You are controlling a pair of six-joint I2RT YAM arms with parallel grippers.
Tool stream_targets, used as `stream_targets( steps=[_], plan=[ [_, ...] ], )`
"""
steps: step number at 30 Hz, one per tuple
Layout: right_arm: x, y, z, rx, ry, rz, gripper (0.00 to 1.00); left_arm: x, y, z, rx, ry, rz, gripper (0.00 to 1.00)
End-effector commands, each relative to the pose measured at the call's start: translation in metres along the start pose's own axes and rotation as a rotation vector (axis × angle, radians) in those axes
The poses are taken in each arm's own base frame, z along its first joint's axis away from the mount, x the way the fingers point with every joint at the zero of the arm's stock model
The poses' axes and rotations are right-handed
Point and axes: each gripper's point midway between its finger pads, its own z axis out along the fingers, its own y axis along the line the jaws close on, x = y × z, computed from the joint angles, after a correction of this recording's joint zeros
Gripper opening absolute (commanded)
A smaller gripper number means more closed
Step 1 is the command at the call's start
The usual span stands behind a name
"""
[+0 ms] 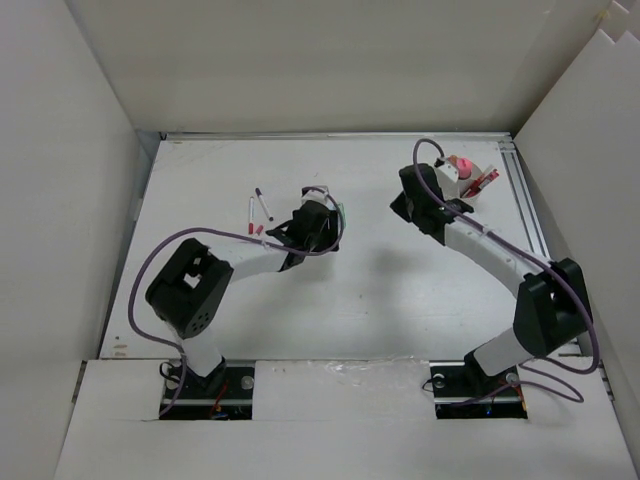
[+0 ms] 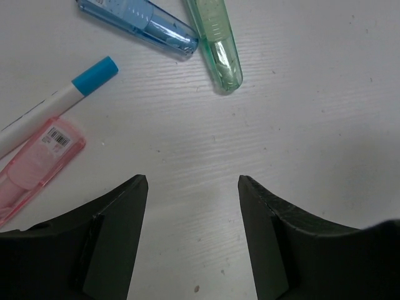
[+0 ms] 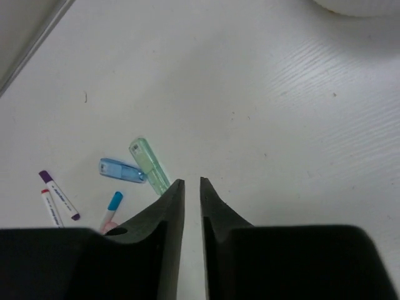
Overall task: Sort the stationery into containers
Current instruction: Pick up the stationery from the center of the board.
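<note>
A: At two o'clock on the counter (image 1: pixel 380 300), what has the white cup (image 1: pixel 472 175) got in it?

B: One pink piece (image 1: pixel 460 163) poking up, and red pens (image 1: pixel 487 180) leaning out toward three o'clock. How many pens I cannot tell; they blur together.

A: So the sorting is under way, not done?

B: That's my reading, and probably less than half done. Six pieces lie loose around eleven o'clock of the counter, well apart from the cup.

A: Count them for me.

B: Three clear cases: one blue case (image 2: pixel 137 19) and one green case (image 2: pixel 215 44), their tips nearly meeting, and one pink case (image 2: pixel 34 159) at nine o'clock of the left wrist view. Three markers: one blue-capped marker (image 2: pixel 56 103) just beside the pink case, then one purple-capped marker (image 3: pixel 60 195) and one red-capped marker (image 3: pixel 52 211) side by side, off at nine o'clock of that cluster.

A: And the hands?

B: The left hand (image 2: pixel 192 187) hangs released over bare counter, jaws apart with nothing between them; the green case is nearest, at twelve o'clock of it. The right hand (image 3: pixel 192 184) sits beside the cup, clenched to a narrow slit and grasping nothing.

A: One cup, then?

B: One that I can see.
</note>
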Motion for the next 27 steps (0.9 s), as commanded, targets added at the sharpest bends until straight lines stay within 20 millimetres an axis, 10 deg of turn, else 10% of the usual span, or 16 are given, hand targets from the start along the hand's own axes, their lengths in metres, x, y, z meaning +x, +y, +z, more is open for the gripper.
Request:
stream_targets(
  steps=[1,7,15,27],
  plan=[
    [-0.026,0.021,-0.028,-0.109,-0.058,0.074,0.22,-0.016,-0.023,0.012,0.001,-0.015,-0.003,0.56],
    [-0.037,-0.013,-0.041,-0.097,-0.059,0.122,0.45,-0.015,-0.028,0.041,-0.122,-0.009,0.048,0.66],
    [-0.024,-0.030,-0.044,-0.168,0.027,0.138,0.50,-0.025,-0.020,0.072,-0.248,-0.033,0.059,0.66],
    [-0.025,-0.026,-0.054,-0.247,0.034,0.148,0.51,-0.018,-0.015,0.095,-0.306,-0.015,0.081,0.33]
  ],
)
